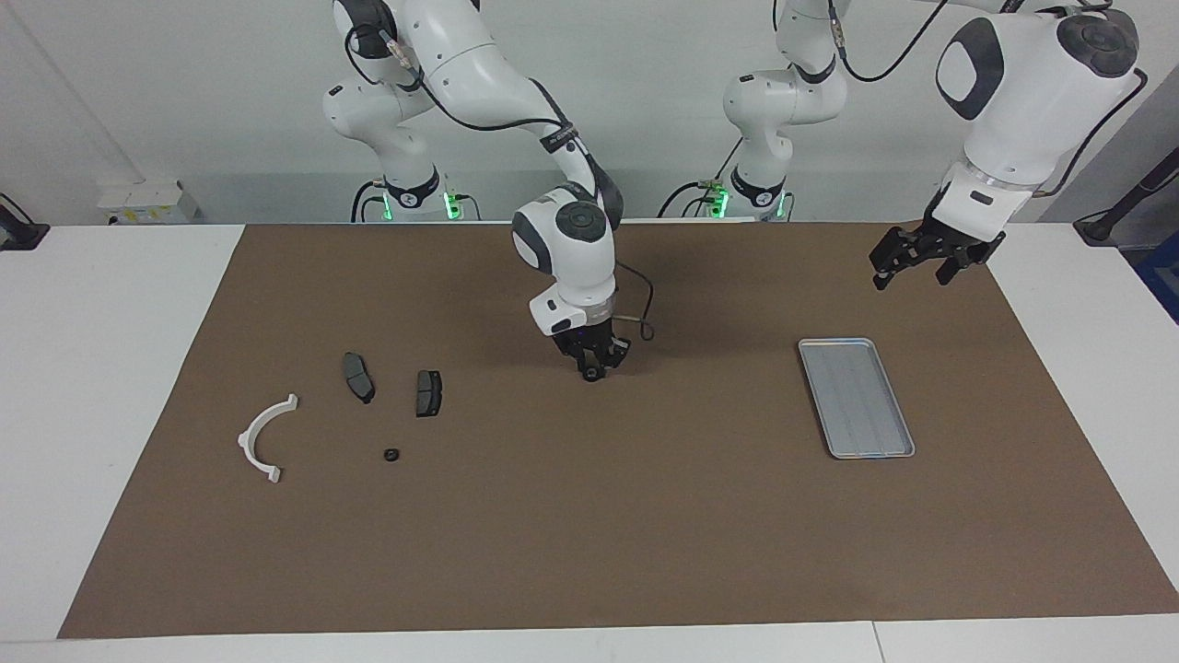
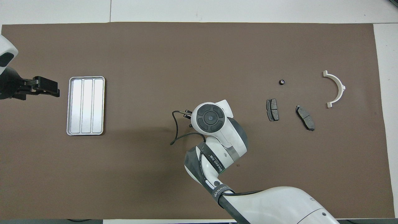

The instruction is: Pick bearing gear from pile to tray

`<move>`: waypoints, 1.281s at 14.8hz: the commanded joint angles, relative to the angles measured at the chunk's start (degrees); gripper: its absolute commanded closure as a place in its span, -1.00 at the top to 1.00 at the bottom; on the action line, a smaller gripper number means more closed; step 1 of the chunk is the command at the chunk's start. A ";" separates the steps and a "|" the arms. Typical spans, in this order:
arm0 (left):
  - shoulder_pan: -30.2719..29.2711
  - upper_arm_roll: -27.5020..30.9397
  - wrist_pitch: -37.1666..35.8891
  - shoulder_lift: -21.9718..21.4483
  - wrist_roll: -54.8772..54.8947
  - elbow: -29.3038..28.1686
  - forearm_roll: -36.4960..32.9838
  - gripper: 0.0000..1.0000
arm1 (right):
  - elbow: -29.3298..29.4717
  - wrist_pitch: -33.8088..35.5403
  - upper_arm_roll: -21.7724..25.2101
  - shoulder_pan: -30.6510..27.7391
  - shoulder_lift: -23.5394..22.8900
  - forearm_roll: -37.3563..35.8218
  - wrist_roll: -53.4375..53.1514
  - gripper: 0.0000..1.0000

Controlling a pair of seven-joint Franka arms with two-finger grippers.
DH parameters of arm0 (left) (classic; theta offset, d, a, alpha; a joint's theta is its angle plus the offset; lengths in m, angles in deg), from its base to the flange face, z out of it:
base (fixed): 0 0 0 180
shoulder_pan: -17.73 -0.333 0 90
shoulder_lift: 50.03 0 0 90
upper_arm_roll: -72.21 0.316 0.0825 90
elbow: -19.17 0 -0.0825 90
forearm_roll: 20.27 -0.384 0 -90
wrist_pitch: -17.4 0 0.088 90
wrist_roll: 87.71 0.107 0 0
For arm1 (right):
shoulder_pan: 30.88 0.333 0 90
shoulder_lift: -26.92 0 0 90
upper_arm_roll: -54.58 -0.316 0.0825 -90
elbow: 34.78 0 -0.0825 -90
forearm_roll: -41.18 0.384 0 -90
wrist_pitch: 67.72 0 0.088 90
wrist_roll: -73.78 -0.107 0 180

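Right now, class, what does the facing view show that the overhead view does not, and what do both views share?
Only the facing view shows the right hand low over the mat's middle, a small dark part at its tips, plus both arm bases at the wall. Only the overhead view shows the tray's three floor panels plainly, while the arm's wrist hides the right hand. Both show the empty tray, the left hand waiting near it, the white bracket, two brake pads and one black ring.
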 commanded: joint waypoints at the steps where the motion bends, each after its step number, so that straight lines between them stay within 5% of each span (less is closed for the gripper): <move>1: 0.51 0.30 -0.32 -1.27 -0.36 -1.11 -0.47 1.00 | 1.62 4.01 0.01 -1.45 2.23 0.90 -0.21 0.61; 6: 0.68 0.12 -0.06 -2.67 -0.45 -3.73 -0.47 1.00 | 2.07 9.64 0.02 -14.78 7.94 0.90 22.84 0.76; 11: 2.18 0.03 2.66 -4.08 -0.80 -6.82 -0.38 1.00 | 2.07 9.57 0.10 -28.42 7.87 0.90 53.10 0.76; 19: 13.85 -0.06 10.03 1.35 -21.69 -7.88 3.39 1.00 | 2.16 3.33 0.19 -32.22 4.35 0.10 62.37 0.74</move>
